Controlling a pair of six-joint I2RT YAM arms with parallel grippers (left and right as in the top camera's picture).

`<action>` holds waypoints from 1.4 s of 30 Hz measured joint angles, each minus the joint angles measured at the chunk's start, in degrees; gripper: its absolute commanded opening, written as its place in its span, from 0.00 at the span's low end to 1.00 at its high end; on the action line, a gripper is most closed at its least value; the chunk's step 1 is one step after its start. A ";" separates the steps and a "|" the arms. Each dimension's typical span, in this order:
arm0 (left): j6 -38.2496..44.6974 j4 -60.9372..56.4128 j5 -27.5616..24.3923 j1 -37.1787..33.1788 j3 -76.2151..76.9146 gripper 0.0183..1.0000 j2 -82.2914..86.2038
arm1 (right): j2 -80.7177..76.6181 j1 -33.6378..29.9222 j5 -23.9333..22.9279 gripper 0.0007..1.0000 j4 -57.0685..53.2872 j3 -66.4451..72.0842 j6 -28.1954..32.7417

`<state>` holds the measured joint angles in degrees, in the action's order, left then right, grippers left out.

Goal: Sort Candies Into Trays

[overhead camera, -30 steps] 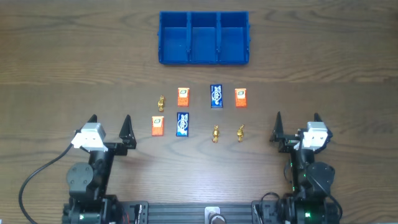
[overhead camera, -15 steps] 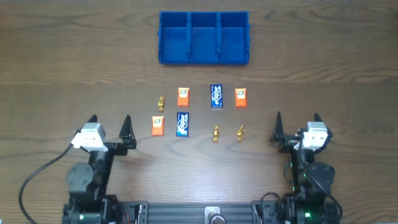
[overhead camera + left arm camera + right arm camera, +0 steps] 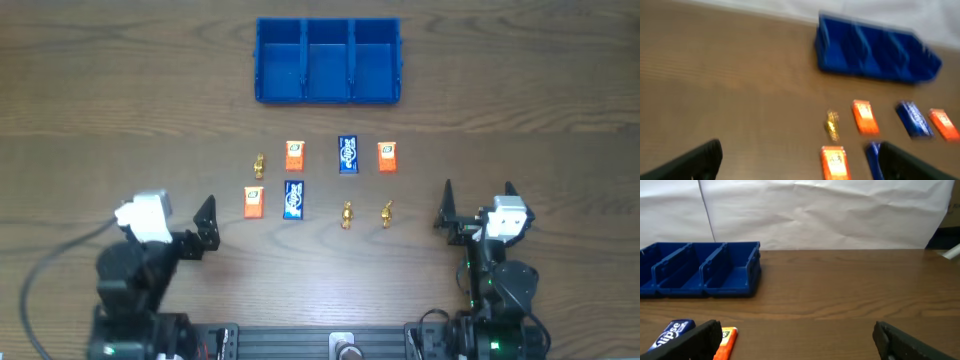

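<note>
Pinching two at once is risked: orange candy [image 3: 254, 201] lies just beside blue candy [image 3: 294, 199]. Left tool [image 3: 797, 147] and right tool [image 3: 478, 190] are released, empty.

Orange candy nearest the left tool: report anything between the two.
Nothing visible does. Only bare table lies between the open left tool and that orange candy; the gold candy sits farther on, toward the tray.
</note>
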<state>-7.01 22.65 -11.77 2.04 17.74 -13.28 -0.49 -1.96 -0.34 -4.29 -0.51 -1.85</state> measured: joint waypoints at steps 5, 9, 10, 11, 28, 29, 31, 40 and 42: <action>0.00 12.35 -2.71 1.68 22.95 1.00 -20.94 | 0.04 -0.07 0.00 1.00 -0.02 -0.02 0.00; -2.01 18.64 -0.15 7.76 31.93 1.00 -35.82 | 0.09 -0.07 0.17 1.00 -0.07 -0.02 0.00; -3.15 19.50 1.31 9.94 33.05 1.00 -39.69 | 0.09 -0.07 0.17 1.00 -0.07 -0.02 0.00; -4.15 19.82 2.60 12.26 33.70 1.00 -43.65 | 0.09 -0.07 0.17 1.00 -0.04 -0.02 0.00; -18.88 14.38 8.87 21.42 34.05 0.97 -76.94 | 0.09 -0.07 0.17 1.00 -0.07 -0.02 0.00; -18.95 14.40 9.14 21.79 34.05 0.96 -77.88 | 0.09 -0.07 0.17 1.00 -0.09 -0.02 0.00; -19.12 14.38 9.60 22.45 34.05 0.91 -79.56 | 0.09 -0.07 0.17 1.00 -0.07 -0.02 0.00; -19.87 14.34 12.04 24.28 34.05 0.83 -83.32 | 0.09 -0.07 0.17 1.00 -0.07 -0.02 0.00; -19.98 13.79 12.17 24.28 34.05 0.77 -84.04 | 0.09 -0.07 0.17 1.00 -0.07 -0.02 -0.02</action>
<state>-26.98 36.45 0.40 26.33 51.79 -97.32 -0.40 -2.02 -0.16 -4.36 -0.54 -1.87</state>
